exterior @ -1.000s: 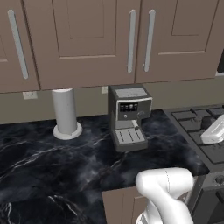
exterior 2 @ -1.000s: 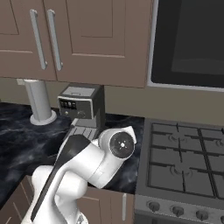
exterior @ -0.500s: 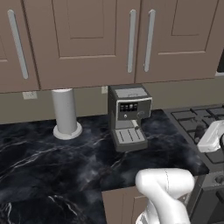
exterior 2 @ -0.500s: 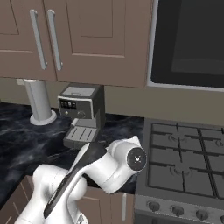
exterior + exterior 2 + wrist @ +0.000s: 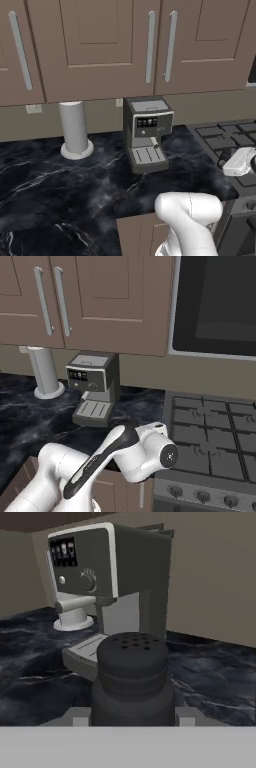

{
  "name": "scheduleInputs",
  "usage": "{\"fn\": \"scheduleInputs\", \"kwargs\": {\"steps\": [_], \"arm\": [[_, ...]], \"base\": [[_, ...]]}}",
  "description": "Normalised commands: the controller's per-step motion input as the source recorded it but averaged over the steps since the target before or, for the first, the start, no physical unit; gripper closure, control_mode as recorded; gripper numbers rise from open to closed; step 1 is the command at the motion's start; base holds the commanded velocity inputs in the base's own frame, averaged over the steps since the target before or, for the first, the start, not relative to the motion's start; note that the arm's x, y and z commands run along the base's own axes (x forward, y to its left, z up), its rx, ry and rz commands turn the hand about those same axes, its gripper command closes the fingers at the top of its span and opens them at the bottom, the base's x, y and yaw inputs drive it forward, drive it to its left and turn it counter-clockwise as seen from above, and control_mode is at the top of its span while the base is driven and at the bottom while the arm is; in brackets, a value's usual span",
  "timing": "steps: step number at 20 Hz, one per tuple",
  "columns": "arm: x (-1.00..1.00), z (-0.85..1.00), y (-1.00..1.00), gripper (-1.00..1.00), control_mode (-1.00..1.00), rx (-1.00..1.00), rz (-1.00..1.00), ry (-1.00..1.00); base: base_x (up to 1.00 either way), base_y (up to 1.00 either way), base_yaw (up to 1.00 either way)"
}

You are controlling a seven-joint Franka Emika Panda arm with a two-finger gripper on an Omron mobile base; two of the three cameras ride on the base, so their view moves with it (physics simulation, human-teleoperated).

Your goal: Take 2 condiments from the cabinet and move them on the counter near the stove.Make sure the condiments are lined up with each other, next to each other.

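A dark grey shaker (image 5: 132,679) with a rounded, perforated cap is being pinched upright in the end effector (image 5: 132,718), the two small pale grey fingertips (image 5: 79,718) being pressed against either side of its base, seen in the hand view. The shaker is being held just above the glossy black stone worktop (image 5: 30,677) with thin white veins, near the front of a grey coffee machine (image 5: 107,587) with a drip tray. A pale grey cylindrical canister (image 5: 75,129) is standing left of the machine. The dark grey gas stove (image 5: 215,431) is lying to the right. Closed brown wall cabinets (image 5: 105,45) with long pale handles are hanging above.
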Motion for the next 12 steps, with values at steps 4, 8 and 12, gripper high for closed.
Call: {"fn": "scheduleInputs", "kwargs": {"steps": [4,8,12], "arm": [[0.26,-0.33,-0.16,1.0,-1.0,0.1,0.0,0.0],[0.26,-0.44,-0.12,1.0,-1.0,-0.01,0.0,-0.02],[0.2,-0.3,-0.13,1.0,-1.0,-0.04,0.0,-0.04]], "base": [[0.0,0.0,0.0],[0.0,0.0,0.0],[0.0,0.0,0.0]]}}
